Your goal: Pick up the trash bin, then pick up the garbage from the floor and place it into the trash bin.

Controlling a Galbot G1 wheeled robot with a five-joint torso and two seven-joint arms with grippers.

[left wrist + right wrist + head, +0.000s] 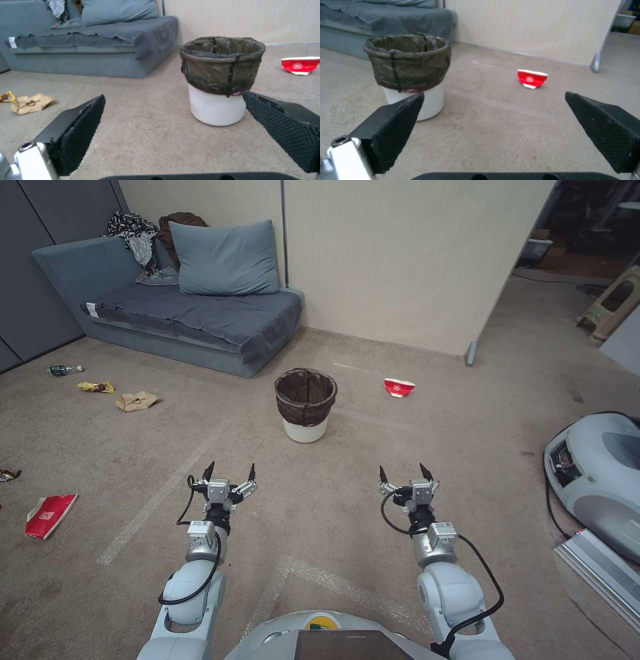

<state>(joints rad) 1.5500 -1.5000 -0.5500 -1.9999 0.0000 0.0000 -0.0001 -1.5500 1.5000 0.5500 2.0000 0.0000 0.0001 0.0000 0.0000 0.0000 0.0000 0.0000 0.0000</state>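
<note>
The trash bin [305, 405] [218, 82] [410, 72], white with a dark liner over its rim, stands upright on the carpet floor [347, 473] ahead of me. Garbage lies scattered: a crushed red-and-white cup [399, 387] [300, 65] [532, 78] right of the bin, a brown paper bag [137, 401] [30, 103], a yellow wrapper [97, 387], a bottle [65, 371] and a flat red packet [50, 515] to the left. My left gripper [230, 471] [173, 110] and right gripper [405, 472] [493, 107] hang open and empty, short of the bin.
A grey sofa [187, 307] with a cushion stands behind the bin against a beige partition wall [400, 260]. A grey machine [600, 480] with a cable and a metal rail [600, 573] sit at the right. A small dark wrapper [8, 474] lies at the left edge.
</note>
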